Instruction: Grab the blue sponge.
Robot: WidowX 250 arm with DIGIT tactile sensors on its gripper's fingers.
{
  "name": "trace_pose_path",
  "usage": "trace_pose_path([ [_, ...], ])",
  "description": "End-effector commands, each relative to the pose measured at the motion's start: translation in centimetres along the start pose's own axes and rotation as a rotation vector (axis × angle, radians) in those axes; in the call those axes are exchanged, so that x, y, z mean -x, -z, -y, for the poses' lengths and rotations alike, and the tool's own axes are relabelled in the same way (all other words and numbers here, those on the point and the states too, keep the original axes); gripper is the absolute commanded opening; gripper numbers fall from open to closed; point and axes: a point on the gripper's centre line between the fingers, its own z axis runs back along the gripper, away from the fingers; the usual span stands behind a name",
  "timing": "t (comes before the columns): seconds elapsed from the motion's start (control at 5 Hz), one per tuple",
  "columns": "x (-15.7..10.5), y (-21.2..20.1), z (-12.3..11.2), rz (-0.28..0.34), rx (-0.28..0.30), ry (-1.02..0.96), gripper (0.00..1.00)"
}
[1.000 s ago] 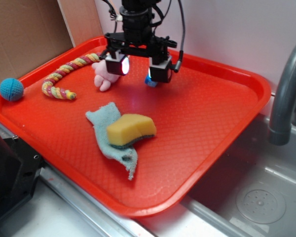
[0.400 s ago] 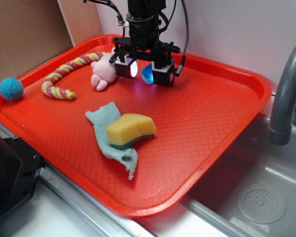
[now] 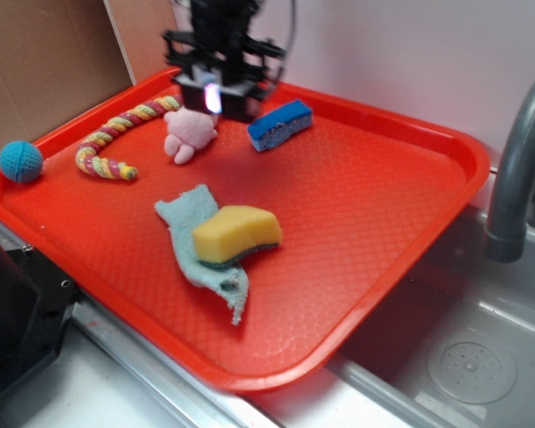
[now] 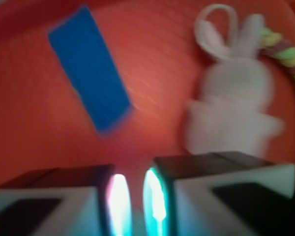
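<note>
The blue sponge lies flat on the red tray, up near the far rim, and nothing is touching it. The gripper hangs just to the sponge's left as seen from the exterior view, above the spot between the sponge and the pink plush rabbit. Its jaws are drawn nearly together, with only a thin slit left between the two lit pads, and they have hold of nothing.

From the wrist view, which is blurred, the same narrow slit shows at the bottom edge of the frame at the gripper, and the blue sponge sits well off to the upper left, slanted, clear of both fingers. The rabbit fills the right side, closer to the line of the jaws than the sponge is.

Elsewhere on the tray, a yellow sponge with a dark base rests on a pale teal cloth near the middle. A striped rope toy curls on the left, beside the rabbit, and a blue crocheted ball sits at the tray's left corner. A grey tap stands over the sink on the right.
</note>
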Motion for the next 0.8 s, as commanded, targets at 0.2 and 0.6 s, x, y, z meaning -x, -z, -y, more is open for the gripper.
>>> trace_pose_path([
  [0.2, 7.5, -10.6, -3.0, 0.132, 0.013, 0.143, 0.00],
  [0.6, 3.4, -7.5, -2.5, 0.260, 0.067, 0.097, 1.00],
])
